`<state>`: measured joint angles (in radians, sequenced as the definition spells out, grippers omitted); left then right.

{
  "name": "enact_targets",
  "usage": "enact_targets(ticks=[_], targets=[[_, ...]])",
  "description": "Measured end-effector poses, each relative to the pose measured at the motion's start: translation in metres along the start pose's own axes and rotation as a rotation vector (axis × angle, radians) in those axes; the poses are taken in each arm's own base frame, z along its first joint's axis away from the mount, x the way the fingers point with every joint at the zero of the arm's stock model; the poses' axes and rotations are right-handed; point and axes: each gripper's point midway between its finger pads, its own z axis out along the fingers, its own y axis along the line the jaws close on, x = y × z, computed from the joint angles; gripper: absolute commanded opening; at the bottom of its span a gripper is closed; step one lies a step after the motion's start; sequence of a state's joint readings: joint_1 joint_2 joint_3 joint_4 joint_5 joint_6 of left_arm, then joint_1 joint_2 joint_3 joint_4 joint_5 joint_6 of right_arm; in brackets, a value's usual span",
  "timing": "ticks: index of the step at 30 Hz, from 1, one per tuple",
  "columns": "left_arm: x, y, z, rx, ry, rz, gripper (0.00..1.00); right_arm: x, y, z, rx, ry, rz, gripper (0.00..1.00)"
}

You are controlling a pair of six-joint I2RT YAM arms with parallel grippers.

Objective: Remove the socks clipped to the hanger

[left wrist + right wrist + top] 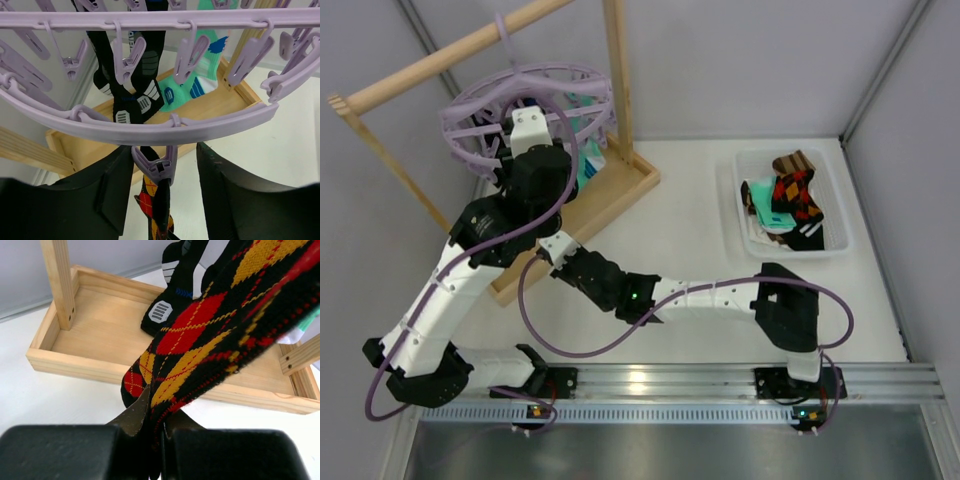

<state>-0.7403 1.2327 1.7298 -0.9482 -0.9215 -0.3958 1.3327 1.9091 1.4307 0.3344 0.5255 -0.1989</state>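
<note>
R gripper pinched tight on lower part of black argyle sock, L gripper w/ fingers apart either side of the clip holding that sock's top under the hanger rim, black/white sock & teal sock clipped further in, over wooden base.

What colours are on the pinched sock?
The sock is black with red-yellow diamonds; right wrist view best.
</note>
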Motion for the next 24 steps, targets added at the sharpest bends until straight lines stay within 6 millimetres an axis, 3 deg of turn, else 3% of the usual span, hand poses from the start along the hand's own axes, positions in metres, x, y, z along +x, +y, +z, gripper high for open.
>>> enact_targets(ticks=[5, 7, 9, 10, 13, 19, 22, 24], targets=[[0.001, 0.003, 0.001, -0.022, -0.004, 0.005, 0.54, 0.002, 0.003, -0.001, -0.005, -0.005, 0.007, 0.00], [0.001, 0.004, 0.001, -0.028, -0.007, 0.002, 0.37, 0.005, 0.004, -0.001, -0.007, -0.001, 0.009, 0.00], [0.001, 0.005, 0.001, -0.035, -0.008, 0.005, 0.31, 0.007, 0.004, -0.002, -0.008, 0.000, 0.010, 0.00], [0.001, 0.006, 0.002, -0.038, -0.008, 0.006, 0.19, 0.008, 0.005, -0.003, -0.010, 0.003, 0.009, 0.00], [0.003, 0.007, 0.003, -0.049, -0.009, 0.009, 0.11, 0.014, 0.007, -0.005, -0.016, 0.013, 0.007, 0.00], [0.004, 0.008, 0.004, -0.057, -0.010, 0.011, 0.07, 0.030, 0.006, -0.014, -0.022, 0.036, 0.007, 0.00], [0.004, 0.006, 0.003, -0.048, -0.007, 0.011, 0.14, 0.037, -0.001, -0.027, -0.015, 0.047, 0.021, 0.00], [0.005, 0.003, 0.003, -0.030, 0.000, 0.007, 0.24, 0.043, -0.010, -0.040, -0.003, 0.060, 0.039, 0.00]])
